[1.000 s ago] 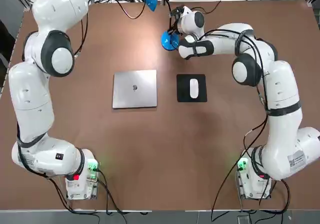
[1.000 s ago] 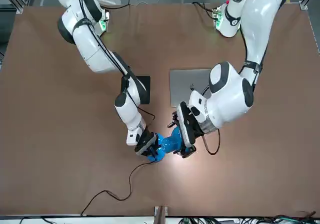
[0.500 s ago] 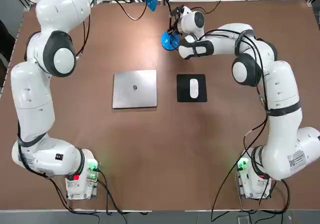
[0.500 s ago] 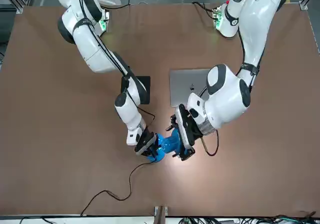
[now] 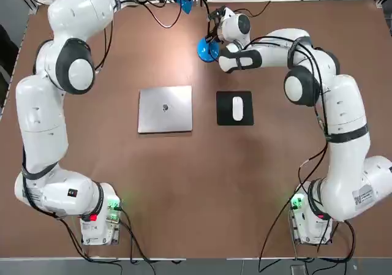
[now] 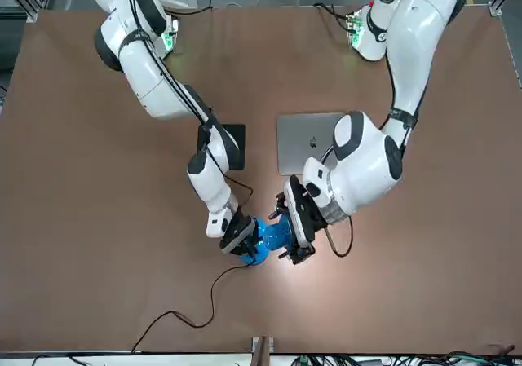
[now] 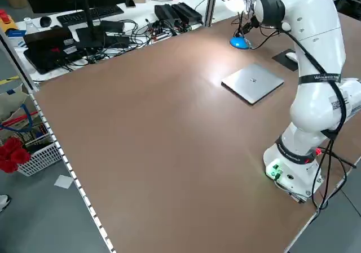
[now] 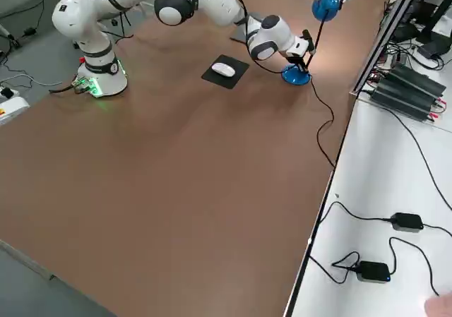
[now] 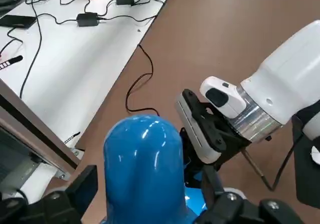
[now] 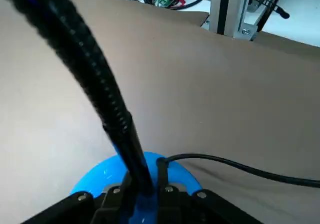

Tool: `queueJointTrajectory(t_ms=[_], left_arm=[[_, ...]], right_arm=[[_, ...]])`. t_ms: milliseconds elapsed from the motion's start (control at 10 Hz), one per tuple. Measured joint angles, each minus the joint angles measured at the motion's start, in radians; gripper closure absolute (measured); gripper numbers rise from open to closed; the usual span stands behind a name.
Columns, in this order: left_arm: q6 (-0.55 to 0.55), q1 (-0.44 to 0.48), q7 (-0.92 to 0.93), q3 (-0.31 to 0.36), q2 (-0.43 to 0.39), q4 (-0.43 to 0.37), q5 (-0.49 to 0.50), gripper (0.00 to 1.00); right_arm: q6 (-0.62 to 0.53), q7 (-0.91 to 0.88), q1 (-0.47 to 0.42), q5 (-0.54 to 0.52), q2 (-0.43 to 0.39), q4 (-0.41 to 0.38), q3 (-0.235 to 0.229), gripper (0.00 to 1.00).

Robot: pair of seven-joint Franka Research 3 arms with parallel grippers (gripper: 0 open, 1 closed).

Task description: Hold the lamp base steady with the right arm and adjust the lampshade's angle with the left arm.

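Observation:
The lamp base (image 5: 207, 49) is a glossy blue disc near the table's far edge, with a thin black neck (image 10: 95, 79) rising from it. My right gripper (image 6: 242, 241) is low over the disc, shut on the foot of the neck where it meets the lamp base (image 10: 100, 181). The blue lampshade (image 9: 144, 169) hangs above and beyond it, lit, at the neck's end. My left gripper (image 6: 292, 235) straddles the lampshade (image 6: 277, 234), one finger on each side with small gaps showing, so it is open.
A closed silver laptop (image 5: 165, 108) and a white mouse on a black pad (image 5: 237, 108) lie mid-table. The lamp's black cord (image 6: 196, 309) trails to the far edge. Beyond that edge stands a white bench with adapters and cables (image 8: 395, 222).
My left gripper has shifted a little toward the right arm together with the lampshade, its fingers still open around it. The right arm and the lamp base have not moved.

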Motion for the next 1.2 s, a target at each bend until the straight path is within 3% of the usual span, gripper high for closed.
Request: queueJointTrajectory(t_ms=[1000, 1200], left_arm=[[0.061, -0.017, 0.0, 0.0, 0.027, 0.0, 0.0, 0.23], [0.068, -0.019, 0.0, 0.0, 0.028, 0.0, 0.0, 0.3]], right_arm=[[0.005, 0.0, 0.008, 0.0, 0.0, 0.001, -0.01, 0.78], [0.006, 0.0, 0.01, 0.0, 0.0, 0.001, -0.013, 0.78]])
